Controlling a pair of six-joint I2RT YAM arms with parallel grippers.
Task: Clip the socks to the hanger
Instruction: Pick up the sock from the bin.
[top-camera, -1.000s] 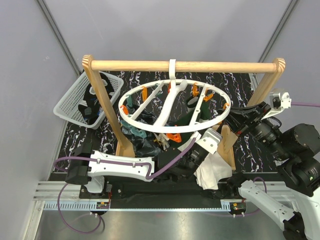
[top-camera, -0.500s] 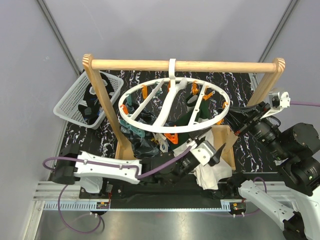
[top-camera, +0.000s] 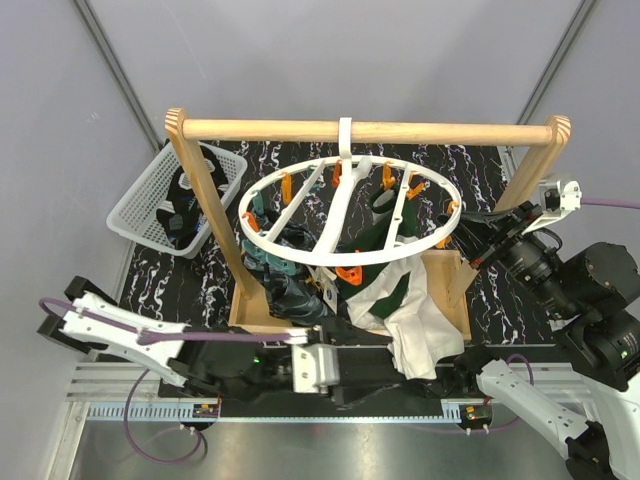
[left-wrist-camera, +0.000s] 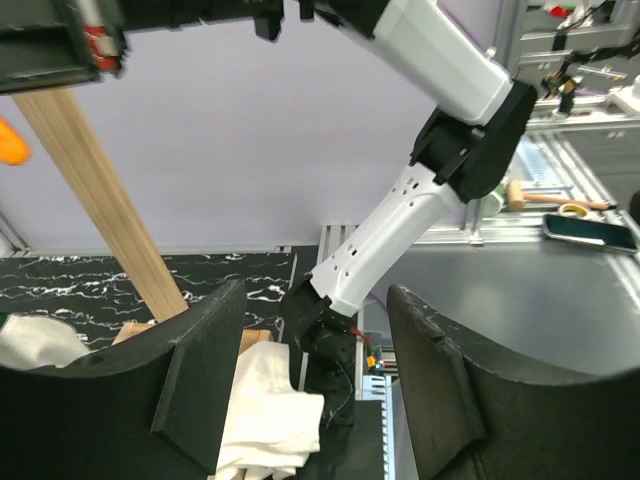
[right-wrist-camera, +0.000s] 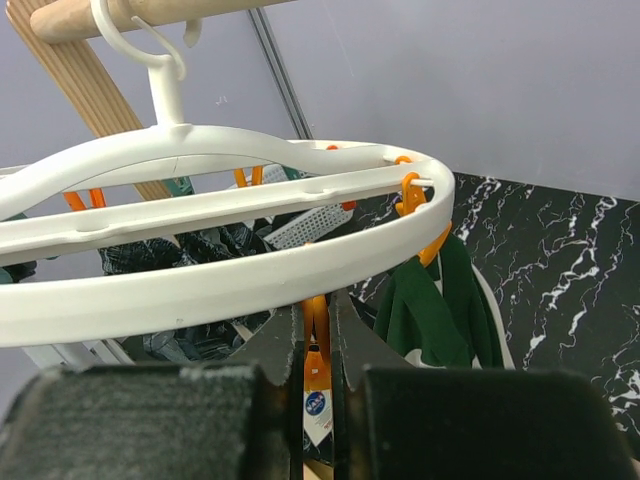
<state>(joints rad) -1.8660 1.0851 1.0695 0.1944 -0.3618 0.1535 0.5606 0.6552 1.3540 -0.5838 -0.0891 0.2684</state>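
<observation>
The white ring hanger (top-camera: 350, 210) hangs by its hook from the wooden rail, with orange pegs around it. A dark green sock (top-camera: 385, 235) hangs clipped at the right, and mottled teal-grey socks (top-camera: 265, 262) hang at the left. My right gripper (top-camera: 462, 238) is at the ring's right rim. In the right wrist view it (right-wrist-camera: 316, 345) is shut on an orange peg (right-wrist-camera: 316, 370) under the ring (right-wrist-camera: 250, 280), beside the green sock (right-wrist-camera: 440, 300). My left gripper (top-camera: 345, 378) is raised at the near edge, open and empty (left-wrist-camera: 315, 380).
A white mesh basket (top-camera: 140, 205) at the back left holds more dark socks (top-camera: 185, 205). A larger white cloth (top-camera: 415, 325) lies under the ring's front right, also seen in the left wrist view (left-wrist-camera: 265, 400). The wooden rail frame (top-camera: 365, 131) spans the table.
My left arm has pulled back from under the ring to the near edge, folding down and left. The right gripper has stayed on its peg.
</observation>
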